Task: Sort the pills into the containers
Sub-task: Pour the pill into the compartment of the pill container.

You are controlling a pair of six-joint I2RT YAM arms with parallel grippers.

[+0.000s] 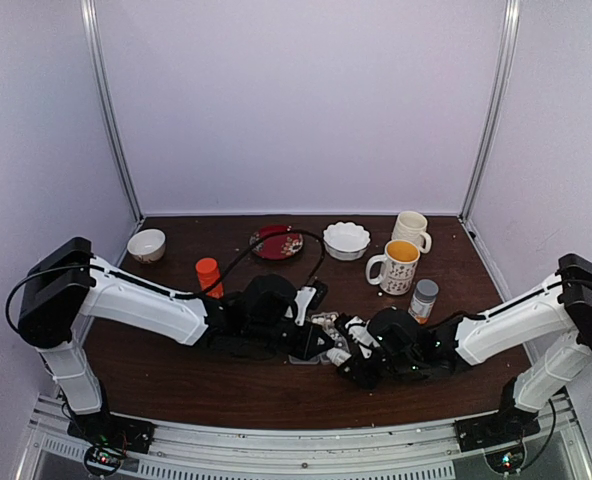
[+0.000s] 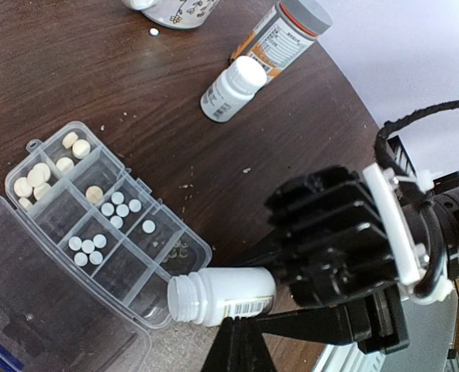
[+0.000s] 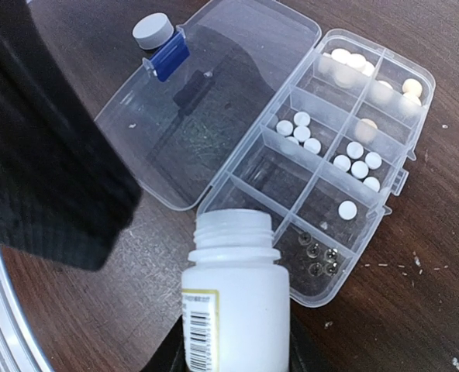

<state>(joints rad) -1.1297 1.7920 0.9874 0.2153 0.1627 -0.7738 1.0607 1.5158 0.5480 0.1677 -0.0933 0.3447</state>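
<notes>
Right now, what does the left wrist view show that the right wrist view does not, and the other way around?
Only the left wrist view: a capped white bottle, a grey-capped bottle with an orange label, and the right gripper seen from outside. Only the right wrist view: a grey round cap beside the box lid. Both: the clear pill box with its lid open, round pills in several cells, and the open white bottle that the right gripper holds, its mouth toward the box.
</notes>
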